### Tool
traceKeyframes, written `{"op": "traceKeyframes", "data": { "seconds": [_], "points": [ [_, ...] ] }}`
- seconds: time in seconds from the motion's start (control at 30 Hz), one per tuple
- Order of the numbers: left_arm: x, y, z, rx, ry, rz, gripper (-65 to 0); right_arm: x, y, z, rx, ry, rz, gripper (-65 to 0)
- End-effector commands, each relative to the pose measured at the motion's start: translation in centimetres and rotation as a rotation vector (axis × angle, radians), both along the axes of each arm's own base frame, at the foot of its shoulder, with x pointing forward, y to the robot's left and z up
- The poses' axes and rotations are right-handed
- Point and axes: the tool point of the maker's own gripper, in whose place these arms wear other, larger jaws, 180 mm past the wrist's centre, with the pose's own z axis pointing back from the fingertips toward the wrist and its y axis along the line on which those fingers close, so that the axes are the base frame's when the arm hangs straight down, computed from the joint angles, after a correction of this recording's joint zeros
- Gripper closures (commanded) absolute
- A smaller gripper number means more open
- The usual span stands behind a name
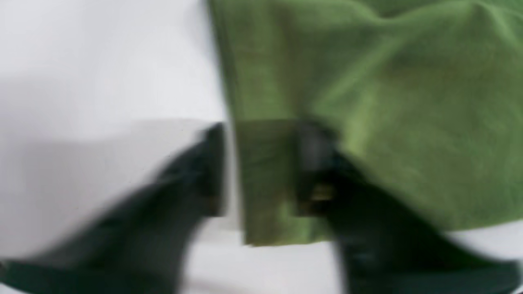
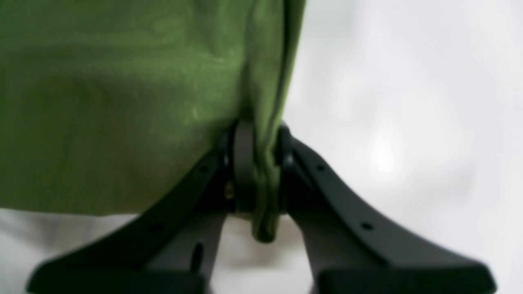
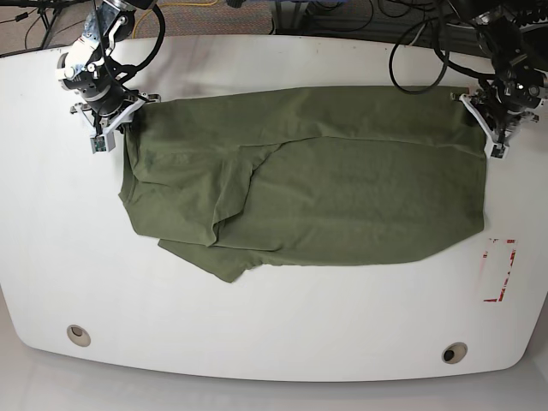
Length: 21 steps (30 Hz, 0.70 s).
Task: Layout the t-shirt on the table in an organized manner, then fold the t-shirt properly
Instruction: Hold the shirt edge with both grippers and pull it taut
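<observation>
Now the t-shirt (image 3: 342, 184) lies with its long axis left to right across the white bench (image 3: 274, 342), far corners in both sets of jaws: right gripper (image 2: 261, 171) clenched on a hem, left gripper (image 1: 261, 163) around an edge, its grip unclear in the blur.

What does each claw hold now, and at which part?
The right claw pinches a bunched edge of the t-shirt at its far corner. The left claw straddles the opposite far edge; a firm hold cannot be told.
</observation>
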Motion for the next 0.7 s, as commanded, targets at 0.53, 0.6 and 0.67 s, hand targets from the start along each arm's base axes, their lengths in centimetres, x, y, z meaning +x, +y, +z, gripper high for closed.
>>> {"op": "traceKeyframes", "data": {
  "seconds": [0.53, 0.6, 0.67],
  "points": [
    [-3.4, -0.4, 0.7, 0.076, 0.056, -0.070, 0.0, -4.4, -3.7, -0.5, -0.116, 0.146, -0.013, -5.5],
    [-3.9, -0.4, 0.9, 0.086, 0.061, -0.076, 0.0, -5.1, -4.2, 0.0, -0.136, 0.146, -0.026, -5.5],
    [-4.4, -0.2, 1.0, 0.096, 0.070, -0.082, 0.0, -5.6, -4.4, 0.5, -0.154, 0.146, -0.022, -5.5]
  ]
}}
